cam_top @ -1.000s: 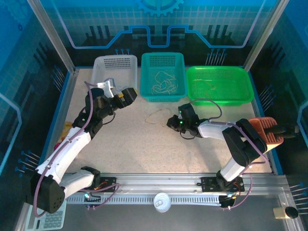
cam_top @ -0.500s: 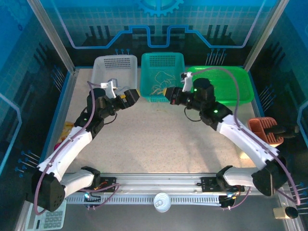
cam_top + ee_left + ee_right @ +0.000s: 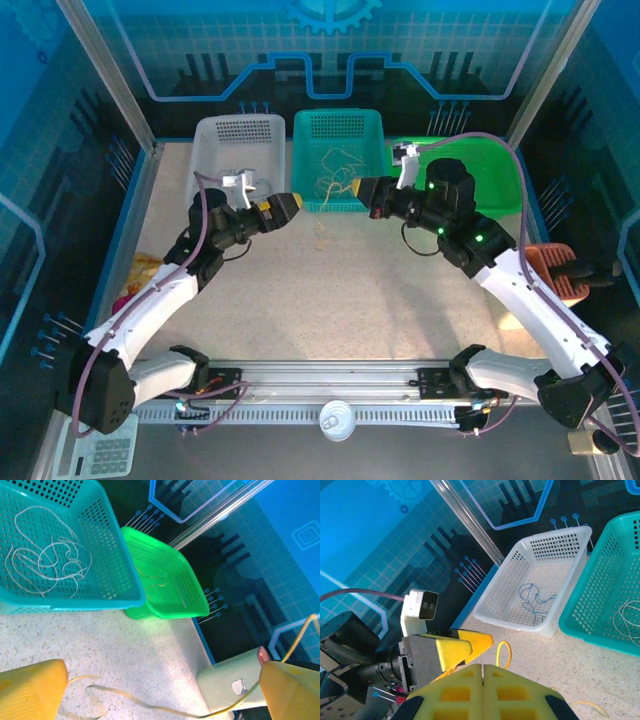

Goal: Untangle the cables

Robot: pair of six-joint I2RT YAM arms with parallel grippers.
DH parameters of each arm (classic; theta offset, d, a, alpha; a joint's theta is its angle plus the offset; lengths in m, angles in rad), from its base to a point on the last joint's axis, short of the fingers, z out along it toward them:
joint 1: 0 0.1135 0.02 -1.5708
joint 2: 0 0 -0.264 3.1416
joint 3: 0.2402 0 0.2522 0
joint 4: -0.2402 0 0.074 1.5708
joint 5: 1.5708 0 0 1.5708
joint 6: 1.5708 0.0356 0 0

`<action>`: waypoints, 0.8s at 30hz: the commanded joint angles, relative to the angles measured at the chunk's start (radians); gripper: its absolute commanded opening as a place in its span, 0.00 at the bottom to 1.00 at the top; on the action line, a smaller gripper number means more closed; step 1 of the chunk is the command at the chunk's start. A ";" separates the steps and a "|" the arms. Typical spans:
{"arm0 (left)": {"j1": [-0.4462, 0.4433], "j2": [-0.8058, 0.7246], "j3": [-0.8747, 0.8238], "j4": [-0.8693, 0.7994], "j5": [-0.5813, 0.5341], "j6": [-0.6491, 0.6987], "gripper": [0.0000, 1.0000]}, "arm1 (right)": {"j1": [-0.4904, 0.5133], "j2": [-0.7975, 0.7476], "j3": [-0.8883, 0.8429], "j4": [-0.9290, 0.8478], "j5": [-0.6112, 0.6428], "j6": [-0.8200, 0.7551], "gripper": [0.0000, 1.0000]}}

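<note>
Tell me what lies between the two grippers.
A thin yellowish cable sags between the left gripper and the right gripper; the top view shows it.

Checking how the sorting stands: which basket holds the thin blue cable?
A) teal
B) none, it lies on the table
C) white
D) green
C: in the right wrist view the blue cable lies on the floor of the white basket, while the teal basket holds white cables.
</note>
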 commanded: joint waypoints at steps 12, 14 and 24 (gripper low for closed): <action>-0.027 -0.042 -0.021 0.035 0.025 -0.011 0.99 | -0.066 -0.049 0.129 -0.069 0.152 -0.112 0.00; -0.029 -0.048 -0.020 0.030 0.023 -0.010 0.99 | -0.094 -0.048 0.157 -0.068 0.176 -0.125 0.00; -0.035 -0.075 -0.010 -0.009 0.015 0.001 0.99 | -0.273 0.008 0.288 0.025 0.356 -0.263 0.00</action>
